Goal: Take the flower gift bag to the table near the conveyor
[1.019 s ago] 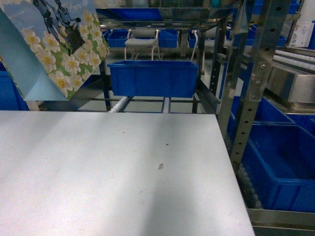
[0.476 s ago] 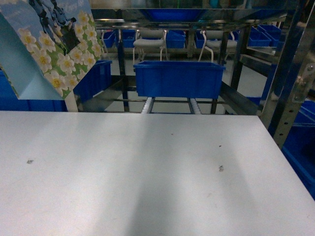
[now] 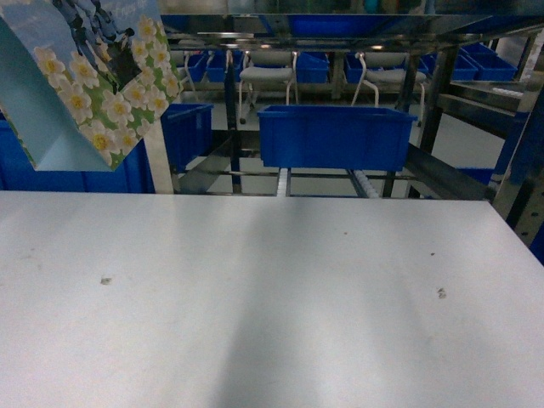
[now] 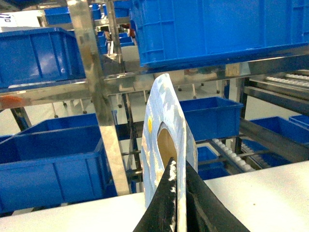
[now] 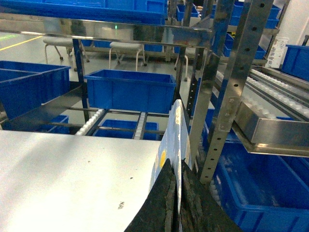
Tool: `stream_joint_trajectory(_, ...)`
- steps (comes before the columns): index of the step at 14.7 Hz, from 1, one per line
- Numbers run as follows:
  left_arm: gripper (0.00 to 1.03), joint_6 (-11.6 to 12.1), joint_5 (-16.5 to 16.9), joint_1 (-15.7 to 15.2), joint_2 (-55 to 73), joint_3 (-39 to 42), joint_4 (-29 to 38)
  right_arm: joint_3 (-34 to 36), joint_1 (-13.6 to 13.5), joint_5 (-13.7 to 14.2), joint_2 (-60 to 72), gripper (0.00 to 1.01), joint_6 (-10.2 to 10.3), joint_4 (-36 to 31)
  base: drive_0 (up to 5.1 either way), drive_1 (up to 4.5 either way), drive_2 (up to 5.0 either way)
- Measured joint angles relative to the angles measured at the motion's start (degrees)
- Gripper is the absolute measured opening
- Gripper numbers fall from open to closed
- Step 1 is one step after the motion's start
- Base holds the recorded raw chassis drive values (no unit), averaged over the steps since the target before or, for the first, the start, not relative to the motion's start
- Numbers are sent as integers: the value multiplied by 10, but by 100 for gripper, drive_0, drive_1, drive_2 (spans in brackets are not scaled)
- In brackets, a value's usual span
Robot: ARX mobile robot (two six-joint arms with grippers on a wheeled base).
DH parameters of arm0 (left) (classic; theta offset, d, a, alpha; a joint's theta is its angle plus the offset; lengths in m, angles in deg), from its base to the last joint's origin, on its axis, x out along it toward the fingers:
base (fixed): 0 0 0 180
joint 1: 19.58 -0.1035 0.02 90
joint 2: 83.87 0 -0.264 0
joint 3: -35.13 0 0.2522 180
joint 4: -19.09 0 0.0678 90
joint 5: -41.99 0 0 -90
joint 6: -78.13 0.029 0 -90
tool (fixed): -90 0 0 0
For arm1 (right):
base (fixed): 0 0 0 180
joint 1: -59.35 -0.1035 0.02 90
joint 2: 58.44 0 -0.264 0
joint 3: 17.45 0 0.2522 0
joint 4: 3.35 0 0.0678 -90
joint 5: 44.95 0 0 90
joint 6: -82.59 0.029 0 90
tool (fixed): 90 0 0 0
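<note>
The flower gift bag [image 3: 85, 76], pale blue with white-and-yellow blossoms, hangs tilted at the top left of the head view, above the far left edge of the table [image 3: 272, 297]. Neither gripper shows in that view. In the left wrist view my left gripper [image 4: 177, 180] is shut on the bag's upper edge [image 4: 164, 130], seen edge-on. My right gripper [image 5: 176, 180] is likewise shut on a thin pale blue bag edge [image 5: 177, 135] with a yellow spot, over the table's right side [image 5: 58, 174]. Conveyor rollers [image 3: 283, 181] slope down behind the table.
A blue bin [image 3: 336, 136] sits on the roller lanes just past the table's far edge. More blue bins [image 4: 53, 159] fill the racks to the left. A perforated steel post [image 5: 227, 92] and a roller lane [image 5: 275, 92] stand close on the right. Chairs [image 3: 265, 78] are farther back.
The head view has swung leftward: the blue bin and the rack posts slid right across it and the table's right edge slid right too. The bag stays at the top left.
</note>
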Motion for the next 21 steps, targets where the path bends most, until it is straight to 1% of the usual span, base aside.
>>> stream_joint_trajectory(1,2,0,0,0,0,0,-2,0,0,0,0,3,0,2,-502,243,243)
stream_joint_trajectory(3,2,0,0,0,0,0,-1,0,0,0,1,3,0,2,0,0,0)
stream_joint_trajectory(4,2,0,-5,-6,0,0,-2,0,0,-4,0,3,0,0,0,0,0)
stream_joint_trajectory(7,2,0,2,0,-1,0,0,0,0,-2,0,3,0,1,0,0,0)
stream_joint_trajectory(8,2,0,2,0,-1,0,-1,0,0,-1,0,3,0,2,-254,498,-251)
stream_joint_trajectory(14,2,0,2,0,-1,0,-1,0,0,-1,0,3,0,1,-417,442,-35)
stream_joint_trajectory(16,2,0,-1,-4,0,0,-3,0,0,-5,0,3,0,1,0,0,0)
stream_joint_trajectory(18,2,2,-4,-2,0,0,-2,0,0,-2,1,3,0,3,-516,213,213)
stream_joint_trajectory(19,2,2,5,5,-1,0,2,0,1,2,0,3,0,1,-497,149,321)
stream_joint_trajectory(21,2,2,3,0,0,0,-1,0,0,2,0,3,0,1,-462,228,316)
